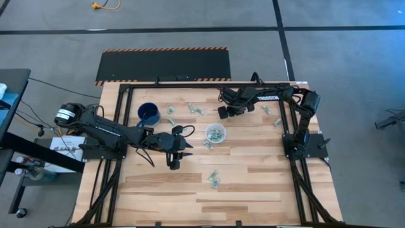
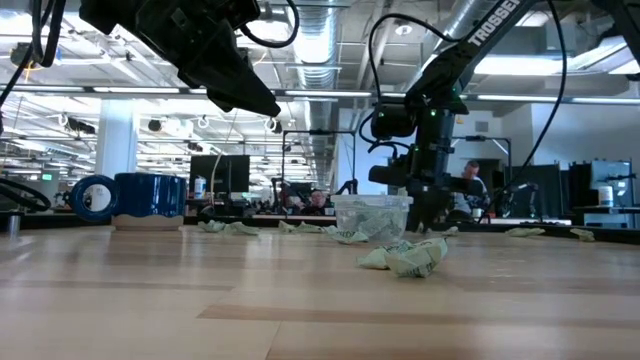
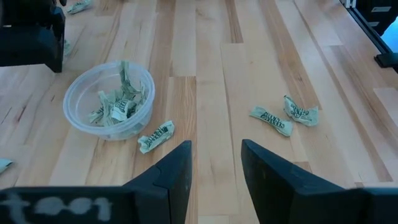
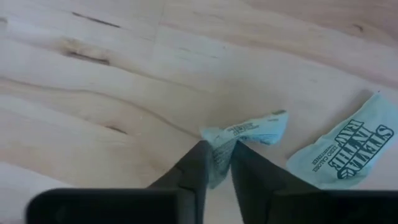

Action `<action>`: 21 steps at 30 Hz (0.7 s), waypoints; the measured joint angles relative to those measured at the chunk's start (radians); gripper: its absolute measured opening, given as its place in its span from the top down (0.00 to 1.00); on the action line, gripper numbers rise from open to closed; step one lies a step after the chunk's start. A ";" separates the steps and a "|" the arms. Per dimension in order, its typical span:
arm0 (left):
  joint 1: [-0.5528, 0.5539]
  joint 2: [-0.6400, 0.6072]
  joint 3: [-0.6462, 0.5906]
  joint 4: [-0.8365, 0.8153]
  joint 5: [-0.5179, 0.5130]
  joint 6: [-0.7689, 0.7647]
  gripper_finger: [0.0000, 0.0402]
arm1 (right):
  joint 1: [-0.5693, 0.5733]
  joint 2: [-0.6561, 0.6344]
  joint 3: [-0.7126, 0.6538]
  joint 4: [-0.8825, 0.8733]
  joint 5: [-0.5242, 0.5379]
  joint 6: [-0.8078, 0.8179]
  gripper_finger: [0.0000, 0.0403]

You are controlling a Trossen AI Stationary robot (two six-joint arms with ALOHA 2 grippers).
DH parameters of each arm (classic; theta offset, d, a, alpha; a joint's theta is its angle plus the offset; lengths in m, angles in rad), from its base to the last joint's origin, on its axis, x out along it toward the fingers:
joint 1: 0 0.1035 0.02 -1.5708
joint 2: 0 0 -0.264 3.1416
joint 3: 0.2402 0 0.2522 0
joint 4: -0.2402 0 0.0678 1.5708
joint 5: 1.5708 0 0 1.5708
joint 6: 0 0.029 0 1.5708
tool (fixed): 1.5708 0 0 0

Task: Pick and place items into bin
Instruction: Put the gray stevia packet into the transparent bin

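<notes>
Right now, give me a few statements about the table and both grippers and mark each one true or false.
1. The clear cup already holds several wrapped packets. True.
2. The right gripper is pinching a packet between its fingers. True.
3. The left gripper is carrying a packet. False: its fingers stand apart with nothing between them.
4. The blue mug is full of packets. False: none show in it.
5. One packet lies on the table right beside the cup. True.
</notes>
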 joint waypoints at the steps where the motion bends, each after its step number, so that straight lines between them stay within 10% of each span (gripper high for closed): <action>1: 0.000 0.000 0.000 0.000 0.000 0.000 0.68 | 0.000 0.000 0.000 0.000 0.001 -0.003 0.89; 21: 0.000 0.000 0.000 -0.001 0.000 -0.003 0.68 | 0.163 -0.200 0.000 -0.114 -0.018 -0.287 1.00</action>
